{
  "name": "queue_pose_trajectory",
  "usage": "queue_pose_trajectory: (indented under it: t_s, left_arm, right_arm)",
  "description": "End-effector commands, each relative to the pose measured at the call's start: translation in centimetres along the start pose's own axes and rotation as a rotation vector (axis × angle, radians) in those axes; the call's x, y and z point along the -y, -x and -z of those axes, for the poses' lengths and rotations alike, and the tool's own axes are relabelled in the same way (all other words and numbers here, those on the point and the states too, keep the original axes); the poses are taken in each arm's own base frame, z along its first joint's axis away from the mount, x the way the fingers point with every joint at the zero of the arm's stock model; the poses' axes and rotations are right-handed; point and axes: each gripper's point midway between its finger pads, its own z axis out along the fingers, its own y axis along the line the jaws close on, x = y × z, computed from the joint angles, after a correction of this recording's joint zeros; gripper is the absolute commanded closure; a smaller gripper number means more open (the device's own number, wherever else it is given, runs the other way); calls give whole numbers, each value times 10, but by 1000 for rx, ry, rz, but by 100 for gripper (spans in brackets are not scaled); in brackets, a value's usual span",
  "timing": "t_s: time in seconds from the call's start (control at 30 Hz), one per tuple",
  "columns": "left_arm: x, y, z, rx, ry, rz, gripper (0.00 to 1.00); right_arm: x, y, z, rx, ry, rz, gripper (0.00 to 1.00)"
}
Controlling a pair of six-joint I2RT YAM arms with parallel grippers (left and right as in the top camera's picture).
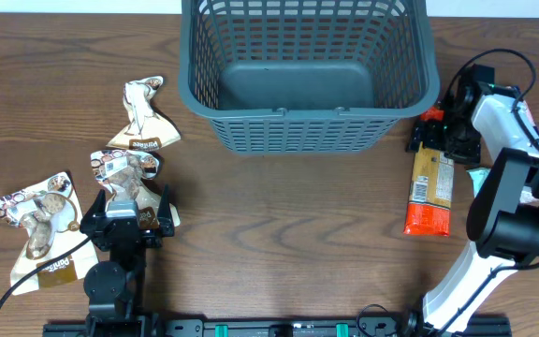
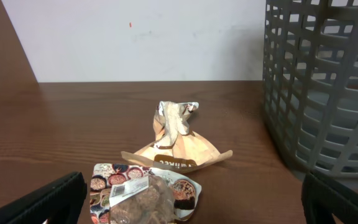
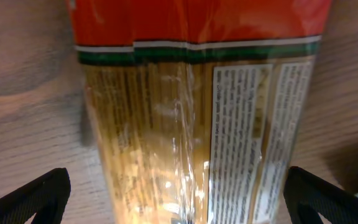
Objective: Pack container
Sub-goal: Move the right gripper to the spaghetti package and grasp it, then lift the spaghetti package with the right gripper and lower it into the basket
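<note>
The container (image 1: 298, 131) is a dark grey lattice basket at the back centre with nothing in it; its wall (image 2: 316, 93) fills the right of the left wrist view. My left gripper (image 1: 127, 213) (image 2: 191, 208) is open, its fingers wide on either side of a clear snack packet (image 1: 122, 168) (image 2: 145, 196) lying on the table. My right gripper (image 1: 435, 140) (image 3: 179, 199) is open and straddles the far end of a long orange-and-clear pasta packet (image 1: 430, 192) (image 3: 191, 106) without touching it.
A tan twisted packet (image 1: 143, 117) (image 2: 176, 146) lies between the left gripper and the basket. Another snack packet (image 1: 37, 225) lies at the far left. A small teal thing (image 1: 478, 178) sits by the pasta packet. The table's front edge is just behind the arms.
</note>
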Motion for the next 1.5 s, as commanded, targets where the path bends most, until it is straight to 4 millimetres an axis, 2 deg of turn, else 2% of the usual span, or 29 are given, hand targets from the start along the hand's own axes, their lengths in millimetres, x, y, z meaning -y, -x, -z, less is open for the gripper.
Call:
queue_pose_trajectory:
  t_s: [0.0,0.23,0.3,0.37,0.4,0.43,0.47,0.5,0.57,0.67,0.77,0.83,0.93,1.03,1.17,1.3,1.33,1.47]
  left_arm:
    - [-4,-16,-1,-45,25,10,1]
    - [-4,-16,-1,-45,25,10,1]
    - [-4,-16,-1,-45,25,10,1]
    - [-4,-16,-1,-45,25,10,1]
    - [-4,-16,-1,-45,25,10,1]
    - [-4,-16,-1,-45,25,10,1]
    - [-4,-16,-1,-45,25,10,1]
    - [-4,-16,-1,-45,25,10,1]
    - [-4,-16,-1,-45,25,10,2]
    - [-4,-16,-1,-45,25,10,1]
    - [-4,-16,-1,-45,25,11,1]
    - [-4,-16,-1,-45,24,11,2]
    - [-4,-16,-1,-45,24,11,1]
    - [-4,-16,-1,-45,24,11,1]
    - [-4,-16,-1,-45,25,32,1]
    - [-4,-16,-1,-45,26,55,1]
    - [-4,-16,-1,-45,26,55,1]
    - [-4,-16,-1,-45,26,55,1]
  right_arm:
    - [1,-6,-12,-29,-15,17,1]
    - [3,-22,-29,-56,-17,13,1]
    - [4,-28,-34,-70,-17,13,5]
    - [4,-31,-37,-77,-17,13,18]
    - [4,-32,-37,-77,-17,12,32]
    - [4,-32,-38,-76,-16,12,52]
    - [4,-31,-38,-74,-16,13,62]
    - [4,-31,-37,-72,-16,12,77]
    - [4,-30,-37,-71,-15,10,97]
    - [2,-24,-33,-53,21,-5,99]
    - [5,-8,-18,-9,72,-54,99]
    - [9,8,3,39,114,-80,99]
    - [22,33,44,138,122,-107,99]
    - [37,58,99,276,88,-120,99]
    - [40,80,191,489,75,-102,99]
    - [26,80,281,694,80,-25,99]
    - [18,76,306,755,74,16,99]
    - [-12,58,383,953,55,162,99]
